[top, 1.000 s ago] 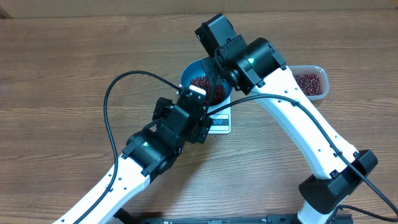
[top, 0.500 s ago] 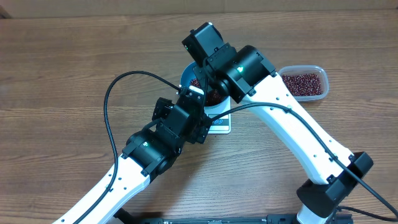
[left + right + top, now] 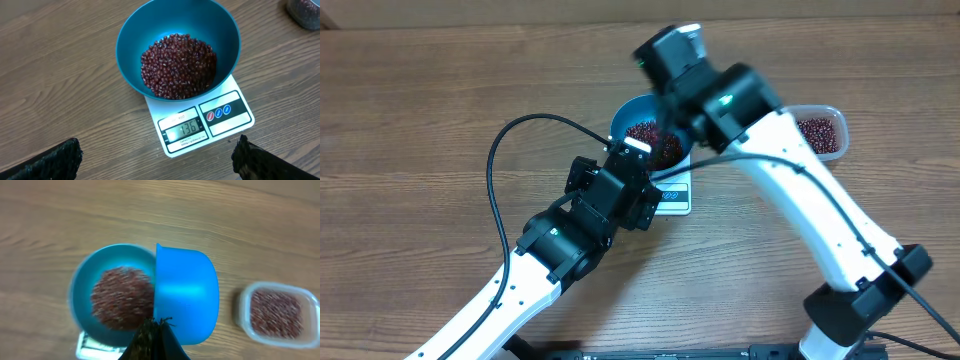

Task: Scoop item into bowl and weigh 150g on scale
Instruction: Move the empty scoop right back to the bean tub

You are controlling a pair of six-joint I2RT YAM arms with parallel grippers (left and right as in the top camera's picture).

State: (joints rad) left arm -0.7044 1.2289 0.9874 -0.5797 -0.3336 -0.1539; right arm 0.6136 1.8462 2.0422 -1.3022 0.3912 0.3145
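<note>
From overhead, the blue bowl (image 3: 618, 122) sits on the white scale (image 3: 677, 198) with a heap of red-brown beans (image 3: 642, 132) inside. The right arm (image 3: 790, 175), blurred, crosses above the bowl's far side and hides part of it. A clear tub (image 3: 833, 118), well apart to the right, holds more beans. The left arm (image 3: 555, 245) reaches to the scale's near edge and covers its left part.

In the left wrist view most of the bowl shows, with the beans lying well below its rim (the scale's display reads 136). The left gripper (image 3: 157, 162) hangs short of the scale, fingers spread wide, holding nothing.

In the right wrist view the right gripper (image 3: 154, 337) is pinched on the near end of a blue scoop (image 3: 187, 295), which overlaps the bowl's right rim. What the scoop holds cannot be told. The tub lies to its right.
</note>
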